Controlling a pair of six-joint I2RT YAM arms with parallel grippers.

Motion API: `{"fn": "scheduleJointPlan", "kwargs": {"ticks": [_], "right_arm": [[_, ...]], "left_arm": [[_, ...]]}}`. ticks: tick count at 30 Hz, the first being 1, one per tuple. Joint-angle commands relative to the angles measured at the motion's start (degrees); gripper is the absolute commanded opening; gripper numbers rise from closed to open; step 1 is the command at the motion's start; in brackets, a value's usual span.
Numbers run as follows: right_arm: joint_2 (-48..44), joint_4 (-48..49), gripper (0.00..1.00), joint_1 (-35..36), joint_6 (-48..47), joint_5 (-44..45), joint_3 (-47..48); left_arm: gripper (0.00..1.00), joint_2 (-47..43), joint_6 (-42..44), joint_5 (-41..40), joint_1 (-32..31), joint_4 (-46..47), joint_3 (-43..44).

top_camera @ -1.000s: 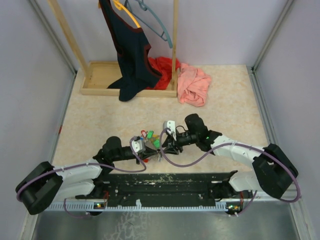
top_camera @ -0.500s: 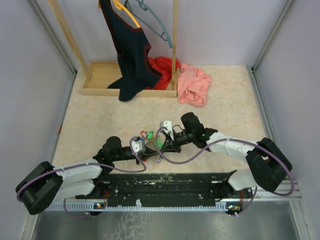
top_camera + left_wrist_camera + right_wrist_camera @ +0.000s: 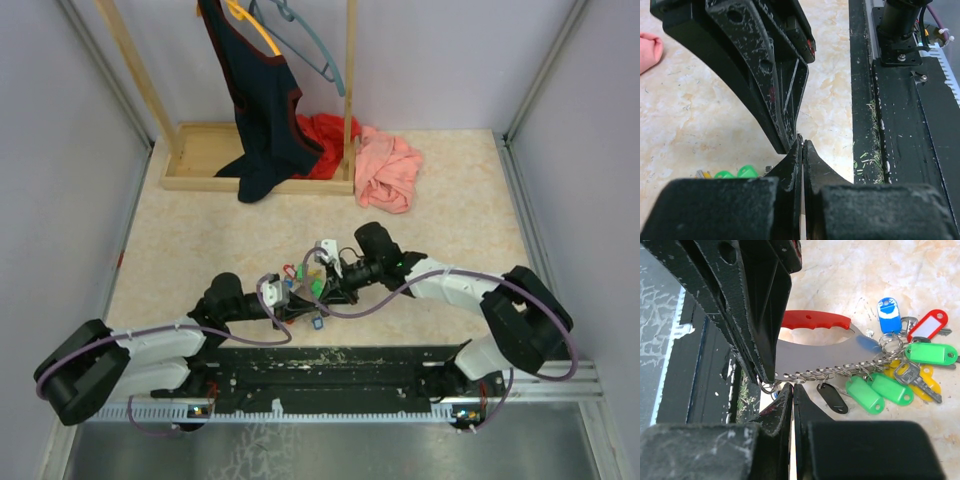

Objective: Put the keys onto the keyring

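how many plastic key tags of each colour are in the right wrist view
green plastic key tags: 3
blue plastic key tag: 1
red-framed key tag with a white insert: 1
black plastic key tag: 1
yellow plastic key tag, partly hidden under the others: 1
total: 7

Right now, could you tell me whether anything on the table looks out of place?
Yes: a pink garment and a red garment lie crumpled at the foot of the wooden rack instead of hanging, and the keys are bunched in a tangle by one end of the keyring.
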Motion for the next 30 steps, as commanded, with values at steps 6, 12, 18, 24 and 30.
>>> {"fn": "scheduleJointPlan", "kwargs": {"ticks": [6, 12, 18, 24, 30], "right_arm": [[1.1, 1.1, 0.00, 0.5, 4.4, 5.9, 3.8], [-2.5, 0.7, 0.26, -0.3, 10.2, 23.0, 3.5], [-10.8, 3.9, 0.51, -1.0, 16.8, 46.0, -1.3], [-19.5, 7.0, 0.79, -1.8, 22.6, 66.3, -7.9], [-26.1, 7.8, 0.83, -2.1, 25.9, 79.9, -13.1]], "left_arm": [[0.01, 1.4, -0.5, 1.3, -0.2, 8.2, 0.0], [0.01, 2.8, 0.7, -5.9, -0.3, 6.8, 0.6], [0.01, 8.3, 0.1, -13.9, -0.1, 7.2, 3.6], [0.08, 18.1, -4.5, -22.6, -0.1, 11.4, 9.6], [0.29, 22.9, -11.1, -31.0, 1.2, 12.7, 12.5]]}}
